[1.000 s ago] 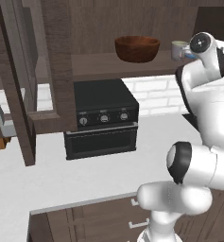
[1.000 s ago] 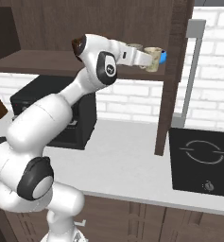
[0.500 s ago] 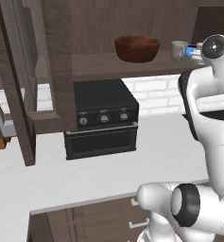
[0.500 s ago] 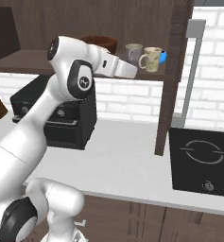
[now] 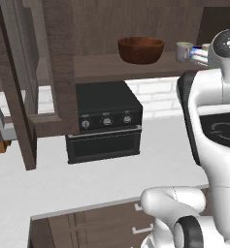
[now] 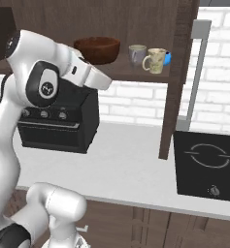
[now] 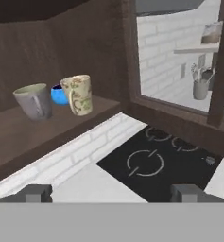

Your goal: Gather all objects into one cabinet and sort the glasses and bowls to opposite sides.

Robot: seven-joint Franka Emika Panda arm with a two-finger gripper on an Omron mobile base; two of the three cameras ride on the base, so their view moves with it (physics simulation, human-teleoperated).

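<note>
Left base view: the dark wood-grain cabinet (image 5: 63, 53) spans the upper scene, its tall door (image 5: 14, 87) standing open at left; on its wide shelf (image 5: 102, 65) sits the large brown wooden bowl (image 5: 140, 49), and well to the right of it the grey-green mug (image 5: 184, 51), just beside the robot's white arm (image 5: 218, 121), which hides whatever stands farther right. Below the shelf a black oven-like appliance (image 5: 104, 121) rests on the white counter (image 5: 87, 179). Right base view: the same shelf (image 6: 121, 72) carries the brown wooden bowl (image 6: 97, 49) toward its left, then the grey-green mug (image 6: 137, 54), the cream mug (image 6: 155, 60) just beside it, and the small blue bowl (image 6: 167, 58) partly hidden behind the cream mug, against the cabinet's right wall (image 6: 177, 77); the arm (image 6: 48, 77) crosses in front of the appliance (image 6: 58, 123), its forward end reaching below the shelf's front edge. A black cooktop (image 6: 208, 164) lies in the counter (image 6: 121, 164) at right. Hand view: the claw (image 7: 108, 194) shows its two dark fingertips (image 7: 35, 193) set wide apart at the lower edge, fully open with nothing between them (no object is held). Ahead and to the upper left, the grey-green mug (image 7: 34, 101), blue bowl (image 7: 60, 94) and cream mug (image 7: 78, 94) stand clustered on the shelf (image 7: 33, 132), the blue bowl behind and between the two mugs; the cooktop (image 7: 165, 156) lies below at right.
</note>
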